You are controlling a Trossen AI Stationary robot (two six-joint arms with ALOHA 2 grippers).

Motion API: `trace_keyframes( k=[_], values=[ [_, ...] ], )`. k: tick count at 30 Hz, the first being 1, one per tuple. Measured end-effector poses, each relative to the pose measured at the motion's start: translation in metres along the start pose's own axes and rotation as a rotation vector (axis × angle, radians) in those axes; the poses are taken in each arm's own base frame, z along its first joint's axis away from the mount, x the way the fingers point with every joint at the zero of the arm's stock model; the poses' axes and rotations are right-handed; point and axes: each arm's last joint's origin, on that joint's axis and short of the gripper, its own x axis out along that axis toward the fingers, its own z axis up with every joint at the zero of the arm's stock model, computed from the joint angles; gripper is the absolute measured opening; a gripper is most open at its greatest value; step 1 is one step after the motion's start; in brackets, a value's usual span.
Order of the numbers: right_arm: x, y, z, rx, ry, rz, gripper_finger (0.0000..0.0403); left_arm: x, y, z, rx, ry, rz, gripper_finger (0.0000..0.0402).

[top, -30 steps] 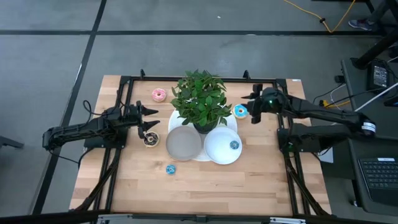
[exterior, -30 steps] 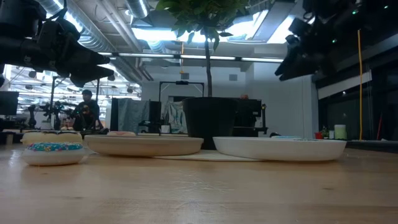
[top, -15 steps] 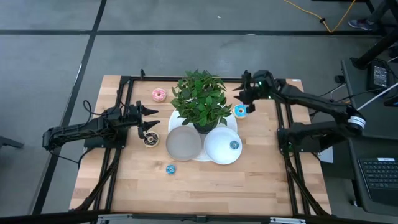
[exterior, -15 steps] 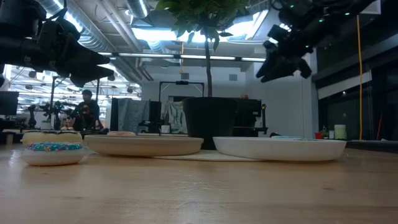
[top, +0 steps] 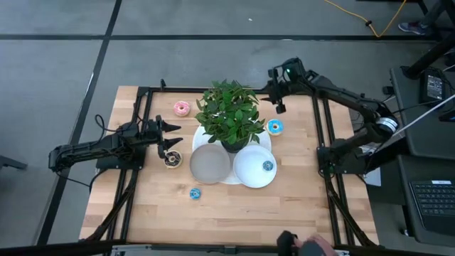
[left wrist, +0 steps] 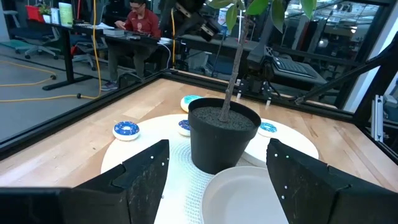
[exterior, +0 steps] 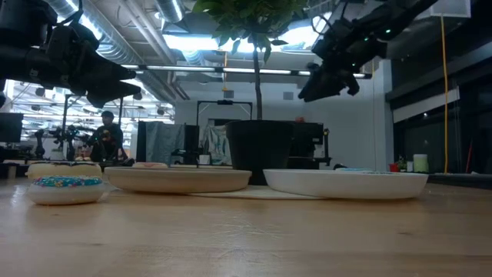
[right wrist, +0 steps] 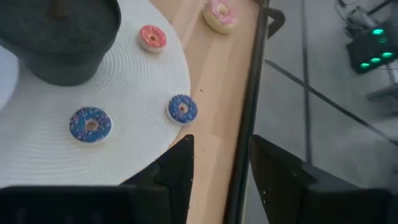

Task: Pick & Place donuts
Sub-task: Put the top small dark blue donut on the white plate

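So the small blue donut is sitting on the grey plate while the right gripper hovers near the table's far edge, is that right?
Not quite: the high view shows the small blue donut on the white plate, not the grey plate. The right gripper does hover near the table's far edge.

Blue donut (left wrist: 126, 130) lies on the white mat (left wrist: 163, 137) beside the black pot (left wrist: 223, 133).

Even, bright overhead light falls on the tabletop (top: 234, 206), with only soft, short shadows. In the low view, ceiling lights (exterior: 192, 42) glare behind silhouetted arms, and the near wood is blurred. The right wrist view looks soft and slightly smeared.
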Motion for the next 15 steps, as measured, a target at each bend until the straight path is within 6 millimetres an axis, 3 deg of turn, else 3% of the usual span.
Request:
trace_keyframes(
  k=[9,15],
  values=[
    [0.022,-0.029,-0.004,0.039,-0.001,0.031,0.0217,0.0,0.0,0.0,0.0,0.0,0.0,0.026],
    [0.049,-0.041,-0.015,0.118,0.007,0.095,0.0225,0.0,0.0,0.0,0.0,0.0,0.0,0.026]
  ],
)
